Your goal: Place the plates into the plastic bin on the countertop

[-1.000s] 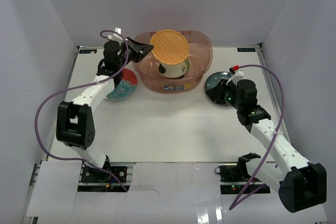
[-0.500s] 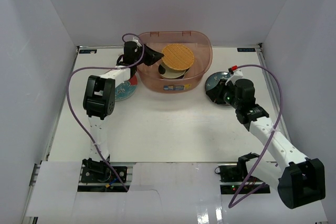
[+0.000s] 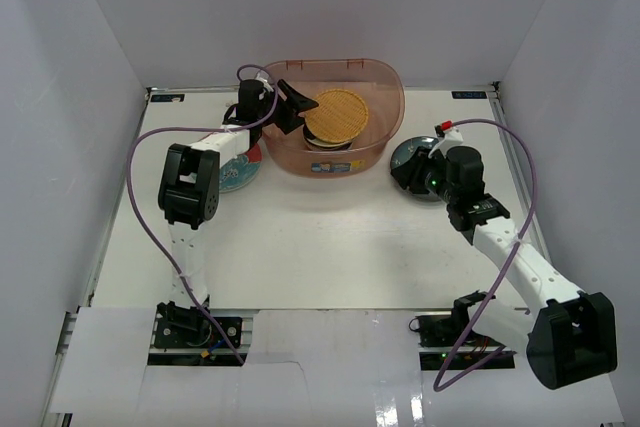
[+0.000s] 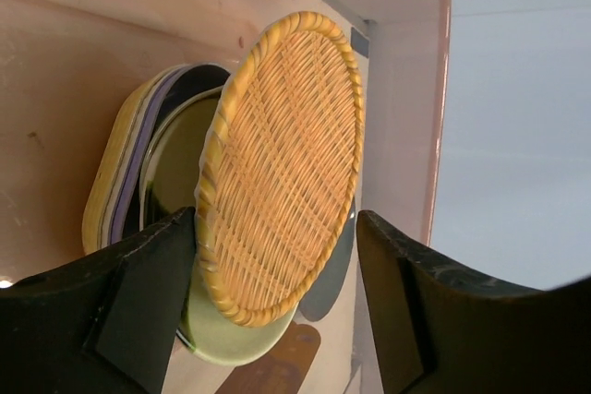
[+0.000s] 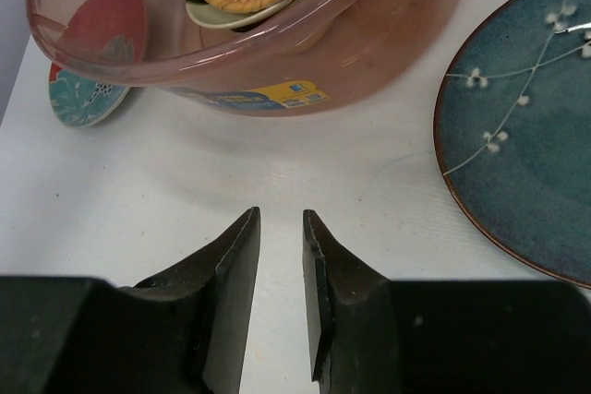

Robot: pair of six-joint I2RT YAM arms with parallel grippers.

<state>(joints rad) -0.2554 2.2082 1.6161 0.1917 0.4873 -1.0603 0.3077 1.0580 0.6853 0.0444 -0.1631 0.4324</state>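
Woven orange plate [image 4: 282, 168] (tilted) inside bin [image 3: 388, 119]

This looks like a robotics lab test cell: plain white walls [image 3: 70, 67] box in a white desk [image 3: 320, 247], with 2 robot arms, left arm [image 3: 186, 187] and right arm [image 3: 512, 259], bolted at its near edge, purple cables [image 3: 134, 209] trailing.
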